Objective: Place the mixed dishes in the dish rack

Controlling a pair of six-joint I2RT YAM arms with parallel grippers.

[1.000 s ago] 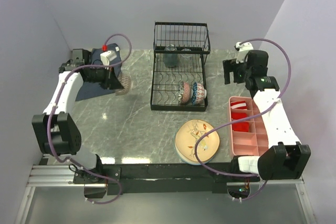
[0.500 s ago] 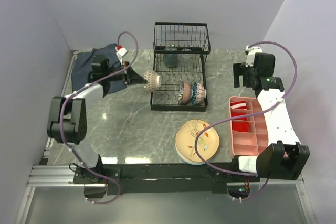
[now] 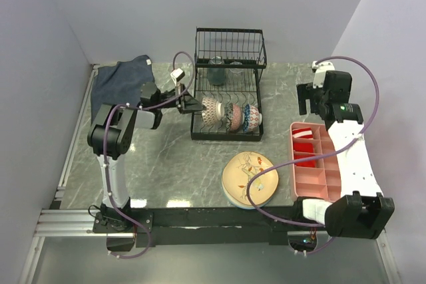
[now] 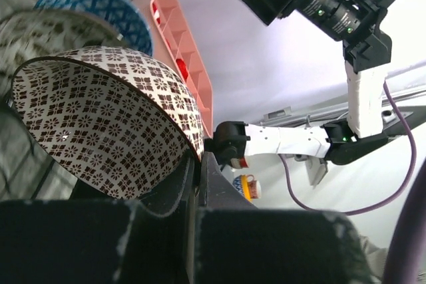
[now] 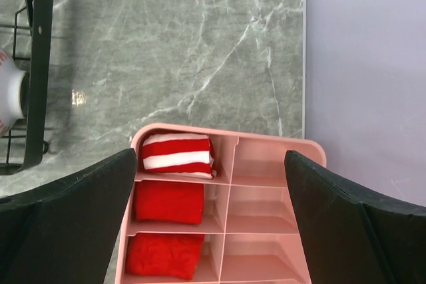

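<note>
A grey marbled counter (image 3: 166, 157) is sitting between plain lilac walls (image 3: 133, 4). The dish rack (image 3: 226, 138) is standing at the far middle of it. A peach plate (image 3: 250, 179) is lying at the near edge, a pink tray (image 3: 318, 177) on the right and a dark blue cloth (image 3: 123, 81) in the far left corner.

The left pincer (image 3: 197, 105) is pinching a patterned bowl (image 3: 210, 109) at the rack's left side, just beside a pinkish bowl (image 3: 233, 116) and a blue bowl (image 3: 251, 118) standing on edge. The left wrist view is showing the fingers (image 4: 206, 177) closing on the bowl's rim and its brown-and-white lattice.

The right pincer (image 3: 307, 101) is hanging spread above the tray's far end. Its wrist view is showing the red-and-white striped item (image 5: 177, 154) in a far compartment.
</note>
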